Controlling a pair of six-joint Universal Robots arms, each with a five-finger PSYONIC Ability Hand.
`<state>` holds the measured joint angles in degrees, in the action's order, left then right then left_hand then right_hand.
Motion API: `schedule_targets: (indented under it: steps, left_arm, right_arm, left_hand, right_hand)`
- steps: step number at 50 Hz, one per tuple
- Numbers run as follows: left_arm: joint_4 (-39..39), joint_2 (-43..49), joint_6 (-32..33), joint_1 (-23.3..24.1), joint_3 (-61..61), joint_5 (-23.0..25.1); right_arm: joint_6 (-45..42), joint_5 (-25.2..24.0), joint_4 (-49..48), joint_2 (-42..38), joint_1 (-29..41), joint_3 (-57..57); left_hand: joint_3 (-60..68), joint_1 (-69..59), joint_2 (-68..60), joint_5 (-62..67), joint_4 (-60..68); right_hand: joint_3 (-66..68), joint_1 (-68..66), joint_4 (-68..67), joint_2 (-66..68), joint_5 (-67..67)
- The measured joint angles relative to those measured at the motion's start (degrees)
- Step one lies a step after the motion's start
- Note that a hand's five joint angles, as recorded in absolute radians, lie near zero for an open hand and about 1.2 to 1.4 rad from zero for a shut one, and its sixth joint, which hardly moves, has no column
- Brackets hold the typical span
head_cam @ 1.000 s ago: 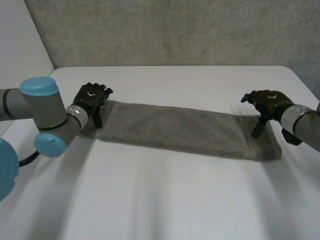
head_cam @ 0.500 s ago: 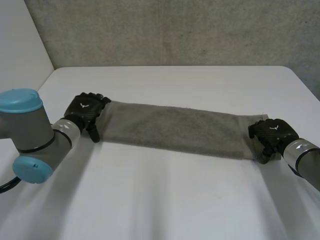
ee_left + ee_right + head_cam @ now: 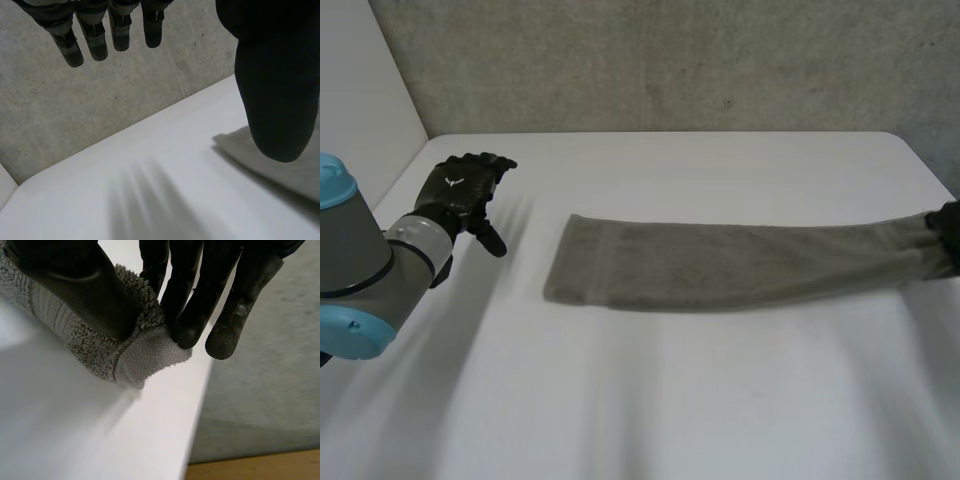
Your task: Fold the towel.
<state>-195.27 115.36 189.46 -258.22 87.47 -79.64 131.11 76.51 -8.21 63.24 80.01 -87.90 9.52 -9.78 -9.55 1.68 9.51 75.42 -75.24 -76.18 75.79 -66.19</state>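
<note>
Right wrist view tells me my right hand [image 3: 85,290] is clamped on one end of the grey towel [image 3: 135,357], now dragged toward the bench [image 3: 700,400] edge, while my left hand [image 3: 460,190], fingers apart, has let go.

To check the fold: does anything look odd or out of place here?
Yes: only the right hand pinches the towel, at its end by the table edge; the left hand hangs open, apart from it.
</note>
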Motion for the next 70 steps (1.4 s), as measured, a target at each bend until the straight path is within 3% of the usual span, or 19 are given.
schedule_targets:
  steps: [6,14,21,30,50,56,57,62,70]
  left_arm:
    - [-0.26,-1.26,0.09,0.12,0.79,0.02]
    - [-0.43,-1.53,0.13,0.48,1.16,0.01]
    - [-1.09,-1.35,0.13,0.67,1.49,0.05]
    - [-2.04,-0.76,0.18,0.79,1.82,0.10]
    - [-3.18,-0.10,0.36,2.68,0.80,0.03]
    - [-3.63,0.36,0.39,3.90,0.44,0.01]
    - [-3.68,0.40,0.39,4.00,0.43,0.01]
    - [-4.72,1.04,0.39,5.20,0.25,0.01]
    - [-6.07,4.22,0.55,8.85,-1.48,-0.05]
  right_arm:
    - [-0.65,2.03,-0.02,0.02,4.41,6.09]
    - [-0.60,2.44,-1.04,-1.53,24.10,14.02]
    - [-2.46,0.96,-3.40,-11.70,44.11,21.64]
    - [-4.98,-1.21,-4.23,-24.58,54.78,28.26]
    - [-3.89,-7.25,-7.13,-31.74,57.25,36.45]
    - [-3.22,-6.76,-4.64,-32.26,57.28,35.32]
    - [-3.09,-6.57,-4.44,-31.99,57.22,34.88]
    - [1.00,-3.43,-3.66,-25.43,56.27,28.72]
    - [17.57,0.76,-3.50,-7.06,50.96,14.24]
  left_hand:
    - [0.00,0.00,0.00,0.00,0.00]
    - [0.00,0.00,0.02,0.00,0.00]
    - [0.00,0.00,0.02,0.00,0.00]
    - [0.00,0.00,0.02,0.00,0.00]
    - [0.00,0.00,0.03,0.00,0.00]
    - [0.00,0.00,0.05,0.00,0.00]
    - [0.00,0.00,0.05,0.00,0.00]
    - [0.00,0.01,0.06,0.00,-0.01]
    - [0.00,0.05,0.07,0.00,-0.02]
  right_hand:
    - [0.00,0.08,0.00,0.00,-0.10]
    - [1.34,0.09,0.00,0.16,-0.11]
    - [1.40,0.09,-0.27,0.16,-0.11]
    - [1.40,0.10,-0.27,0.16,-0.12]
    - [-1.98,2.26,2.82,-2.62,2.56]
    - [-53.97,54.58,54.59,-55.55,56.29]
    - [-57.23,57.41,57.29,-58.37,58.63]
    - [-61.44,61.86,61.27,-61.65,61.99]
    - [-61.44,61.92,61.27,-61.65,62.39]
